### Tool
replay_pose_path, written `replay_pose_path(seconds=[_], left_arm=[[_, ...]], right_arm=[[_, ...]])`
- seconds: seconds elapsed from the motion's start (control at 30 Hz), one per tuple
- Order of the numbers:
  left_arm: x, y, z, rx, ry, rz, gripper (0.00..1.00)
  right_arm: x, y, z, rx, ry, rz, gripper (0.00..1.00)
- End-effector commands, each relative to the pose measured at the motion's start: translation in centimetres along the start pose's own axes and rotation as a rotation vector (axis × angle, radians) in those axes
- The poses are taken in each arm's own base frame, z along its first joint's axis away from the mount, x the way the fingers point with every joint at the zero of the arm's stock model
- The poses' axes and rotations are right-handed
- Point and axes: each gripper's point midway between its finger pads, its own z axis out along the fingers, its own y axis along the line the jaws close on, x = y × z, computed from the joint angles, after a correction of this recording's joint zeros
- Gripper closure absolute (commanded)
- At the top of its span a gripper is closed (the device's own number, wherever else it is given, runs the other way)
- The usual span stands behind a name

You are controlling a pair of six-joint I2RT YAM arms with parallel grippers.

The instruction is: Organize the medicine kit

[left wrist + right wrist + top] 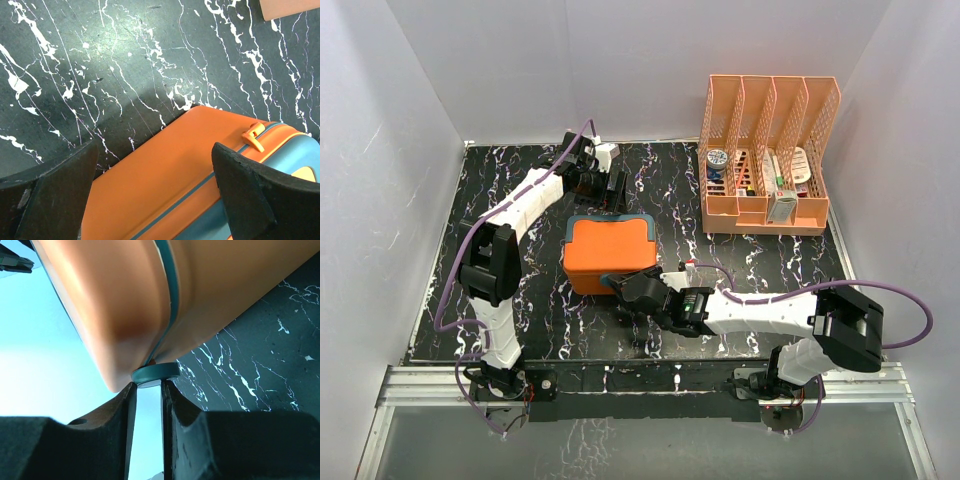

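Nearest you, at 6 o'clock of the medicine kit (607, 252), your right gripper (148, 389) is drawn nearly together, with only a thin slit of light between its pads. The blue-grey latch (155, 375) sits right at the fingertips. You cannot tell from here whether the tips pinch it or merely meet it. Nothing else shows inside the slit.

The kit rests at the middle of the table (545, 330) with its lid down, so I judge the step in hand to be working the latch, with sorting not yet begun. The next move likely calls for keeping a sure purchase on that small tab and a gentle pull, or the light box may slide.

At the kit's 12 o'clock, your left gripper (605, 188) hangs over the back edge with jaws spread wide and empty, well placed to steady the box. Farther off, at 2 o'clock, stands the file organizer (765, 205).
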Motion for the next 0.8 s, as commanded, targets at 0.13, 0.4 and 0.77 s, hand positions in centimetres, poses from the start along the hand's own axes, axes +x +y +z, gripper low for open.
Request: replay_pose_path(seconds=[0.13, 0.4, 0.77], left_arm=[[5.5, -2.2, -1.5, 0.063, 0.193, -0.020, 0.06], [5.5, -2.1, -1.5, 0.061, 0.195, -0.021, 0.06], [5.6, -1.9, -1.4, 0.058, 0.200, -0.017, 0.06]], right_arm=[[-11.3, -12.4, 2.7, 0.375, -0.420, -0.103, 0.87], [-11.8, -13.8, 2.8, 0.418, -0.422, -0.100, 0.94], [-12.6, -13.6, 2.8, 0.416, -0.461, -0.129, 0.95]])
